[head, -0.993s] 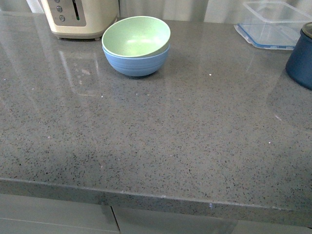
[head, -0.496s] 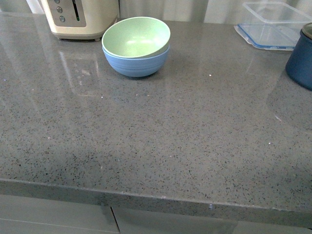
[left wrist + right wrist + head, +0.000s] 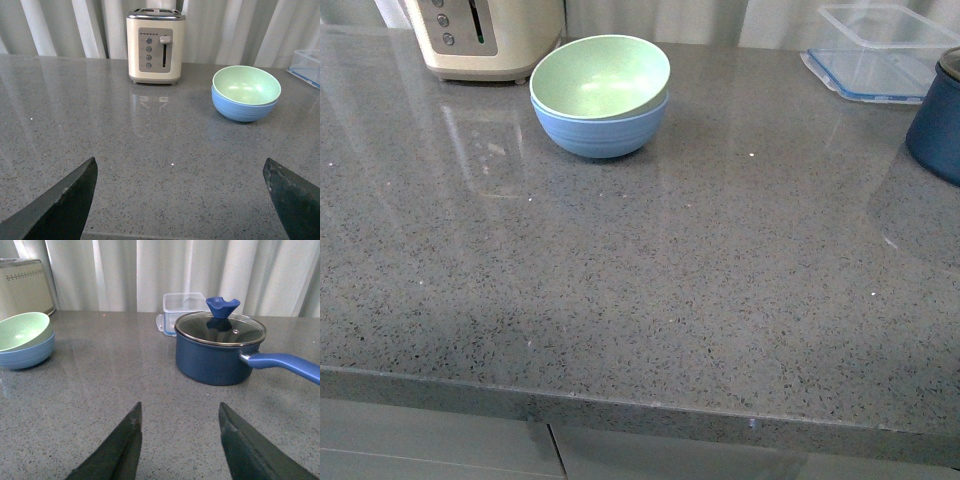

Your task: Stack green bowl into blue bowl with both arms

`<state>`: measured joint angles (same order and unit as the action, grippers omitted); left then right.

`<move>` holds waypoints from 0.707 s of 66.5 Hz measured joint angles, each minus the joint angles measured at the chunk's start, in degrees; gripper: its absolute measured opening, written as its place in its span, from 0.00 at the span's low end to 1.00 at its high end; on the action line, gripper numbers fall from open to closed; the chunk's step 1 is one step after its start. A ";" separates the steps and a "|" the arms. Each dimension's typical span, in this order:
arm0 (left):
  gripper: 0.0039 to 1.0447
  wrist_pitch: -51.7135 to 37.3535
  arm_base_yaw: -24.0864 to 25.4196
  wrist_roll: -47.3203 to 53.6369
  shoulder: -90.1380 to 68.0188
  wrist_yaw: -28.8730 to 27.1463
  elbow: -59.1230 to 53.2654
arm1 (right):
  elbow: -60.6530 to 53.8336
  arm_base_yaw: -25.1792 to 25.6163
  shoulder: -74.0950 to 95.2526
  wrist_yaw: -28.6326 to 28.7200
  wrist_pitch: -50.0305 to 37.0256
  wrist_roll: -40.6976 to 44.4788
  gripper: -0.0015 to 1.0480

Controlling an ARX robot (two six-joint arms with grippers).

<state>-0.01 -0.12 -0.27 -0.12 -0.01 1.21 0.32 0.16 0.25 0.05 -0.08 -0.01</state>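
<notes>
The green bowl (image 3: 599,75) sits nested inside the blue bowl (image 3: 600,129), slightly tilted, at the back of the grey counter in the front view. Neither arm shows in the front view. In the left wrist view the stacked green bowl (image 3: 246,85) and blue bowl (image 3: 242,109) stand well beyond my left gripper (image 3: 180,170), which is open wide and empty over bare counter. In the right wrist view the green bowl (image 3: 22,331) in the blue bowl (image 3: 26,355) is far to one side of my right gripper (image 3: 179,412), also open and empty.
A cream toaster (image 3: 485,38) stands just left of the bowls, also in the left wrist view (image 3: 155,46). A dark navy lidded pot (image 3: 220,347) with a long handle and a clear plastic container (image 3: 880,50) are at the right. The counter's front edge (image 3: 640,405) is near.
</notes>
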 joint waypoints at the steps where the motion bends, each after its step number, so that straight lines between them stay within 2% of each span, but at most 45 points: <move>1: 0.94 0.00 0.00 0.00 0.00 0.00 0.00 | 0.00 0.00 0.00 0.00 0.00 0.00 0.50; 17: 0.94 0.00 0.00 0.00 0.00 -0.02 0.00 | 0.00 0.00 0.00 0.00 0.00 -0.07 0.92; 21: 0.94 0.00 0.00 0.00 0.00 0.00 0.00 | 0.00 0.00 0.00 0.00 0.00 -0.02 0.90; 47: 0.94 0.00 0.00 0.00 0.00 0.00 0.00 | 0.00 0.00 0.00 0.00 0.00 -0.02 0.90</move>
<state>-0.01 -0.12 -0.27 -0.12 -0.01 1.21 0.32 0.16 0.25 0.05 -0.08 -0.03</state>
